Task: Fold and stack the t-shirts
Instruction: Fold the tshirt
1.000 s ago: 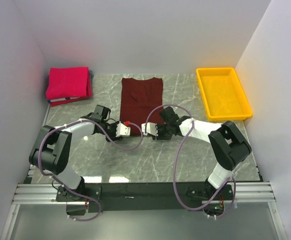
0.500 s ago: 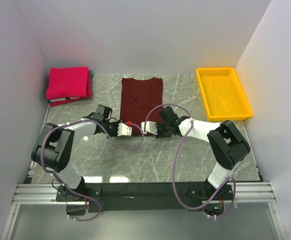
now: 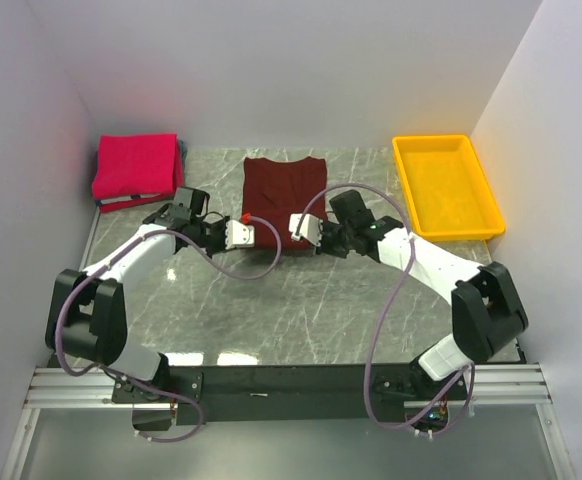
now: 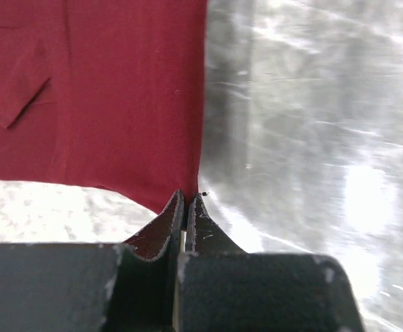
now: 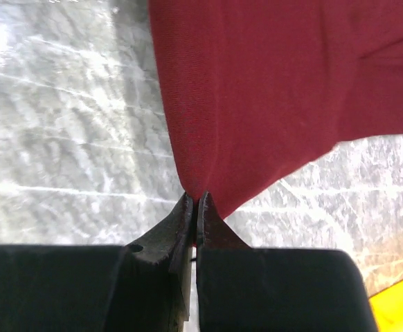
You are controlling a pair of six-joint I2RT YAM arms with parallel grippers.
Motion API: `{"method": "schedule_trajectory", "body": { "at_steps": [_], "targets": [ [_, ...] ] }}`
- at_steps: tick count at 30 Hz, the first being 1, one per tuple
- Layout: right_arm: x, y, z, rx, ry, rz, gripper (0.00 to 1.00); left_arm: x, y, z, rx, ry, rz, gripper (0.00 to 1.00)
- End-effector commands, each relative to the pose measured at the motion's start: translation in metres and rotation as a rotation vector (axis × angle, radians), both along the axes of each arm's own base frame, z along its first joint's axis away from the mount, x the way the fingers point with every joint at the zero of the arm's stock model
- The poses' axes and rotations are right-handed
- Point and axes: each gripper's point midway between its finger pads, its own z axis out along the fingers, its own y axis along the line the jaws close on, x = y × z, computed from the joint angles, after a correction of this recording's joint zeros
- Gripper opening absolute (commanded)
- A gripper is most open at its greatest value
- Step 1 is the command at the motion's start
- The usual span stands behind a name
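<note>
The left gripper (image 4: 186, 202) and right gripper (image 5: 194, 202) are clamping near corners of the half-folded dark maroon cloth t-shirt (image 3: 285, 190) at twelve o'clock; the bright pinkish-red cloth t-shirt (image 3: 136, 165) is sitting folded at ten o'clock.

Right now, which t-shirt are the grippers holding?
The dark maroon t-shirt mid-table: the left gripper and right gripper each pinch a near corner. The pinkish-red t-shirt sits folded at the far left, untouched.

Colour key, work area.
Dark maroon t-shirt (image 3: 284, 190), plain; pinkish-red t-shirt (image 3: 136, 165), plain; tray (image 3: 446, 185), solid yellow; table (image 3: 301, 300), grey marble pattern with white veins; left gripper (image 4: 186, 198) and right gripper (image 5: 196, 200), black tips on white housings; cables (image 3: 356, 187), pale lilac.
</note>
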Motion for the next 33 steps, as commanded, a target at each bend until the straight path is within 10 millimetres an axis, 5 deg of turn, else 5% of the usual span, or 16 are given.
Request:
{"method": "schedule_trajectory", "body": {
  "at_steps": [1, 5, 11, 13, 16, 20, 28, 33],
  "targets": [
    [-0.021, -0.001, 0.021, 0.034, 0.039, 0.002, 0.0, -0.036, -0.005, 0.004, -0.004, 0.08, -0.076, 0.01],
    [-0.07, 0.0, 0.03, 0.051, 0.093, 0.049, 0.0, -0.094, -0.007, 0.005, 0.027, 0.168, -0.177, 0.01],
    [-0.176, -0.006, 0.029, 0.071, 0.228, 0.18, 0.0, -0.195, -0.008, 0.013, 0.03, 0.318, -0.302, 0.01],
    [-0.191, -0.01, 0.029, 0.085, 0.276, 0.172, 0.0, -0.217, -0.003, 0.015, 0.052, 0.367, -0.33, 0.01],
    [-0.197, -0.009, 0.037, 0.108, 0.301, 0.157, 0.0, -0.224, -0.001, 0.022, 0.063, 0.43, -0.32, 0.01],
    [-0.173, -0.008, 0.039, 0.116, 0.248, 0.158, 0.0, -0.19, -0.011, 0.033, 0.047, 0.424, -0.254, 0.01],
    [-0.072, -0.019, 0.039, 0.102, 0.245, 0.041, 0.0, -0.052, -0.02, 0.057, -0.042, 0.353, -0.076, 0.01],
    [-0.006, -0.014, 0.016, 0.099, 0.329, -0.052, 0.0, 0.015, -0.024, 0.016, -0.01, 0.409, 0.049, 0.01]
  ]
}}
